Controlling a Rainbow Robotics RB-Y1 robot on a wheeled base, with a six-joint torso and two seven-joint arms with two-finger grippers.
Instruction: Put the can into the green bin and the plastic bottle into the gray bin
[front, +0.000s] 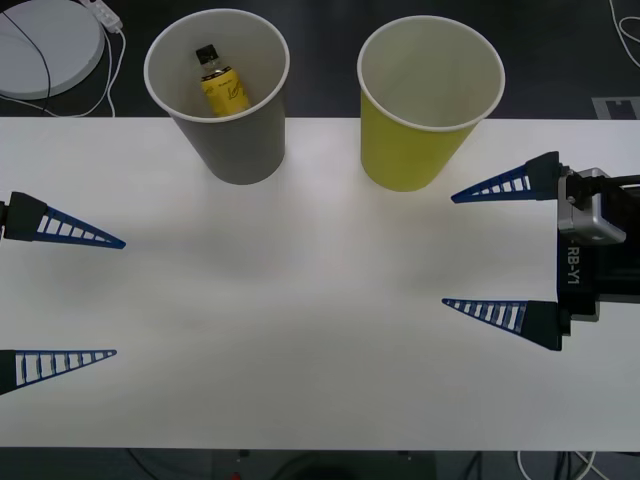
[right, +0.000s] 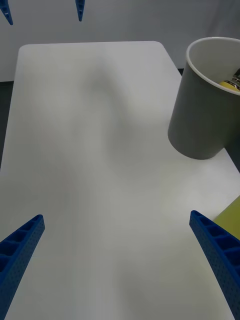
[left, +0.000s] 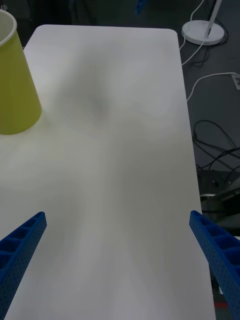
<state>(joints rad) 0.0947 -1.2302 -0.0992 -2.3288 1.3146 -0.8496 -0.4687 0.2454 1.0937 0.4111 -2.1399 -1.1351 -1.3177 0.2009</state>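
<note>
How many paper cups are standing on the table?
2: the gray bin at the table's far edge, left of centre, holding the plastic bottle; the green bin beside it, to its right.

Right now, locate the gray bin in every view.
Front view: gray bin at the table's far edge, left of the green bin, plastic bottle inside.
Right wrist view: at the right edge.
Left wrist view: not in it.
Shared landmark: the white table.
</note>
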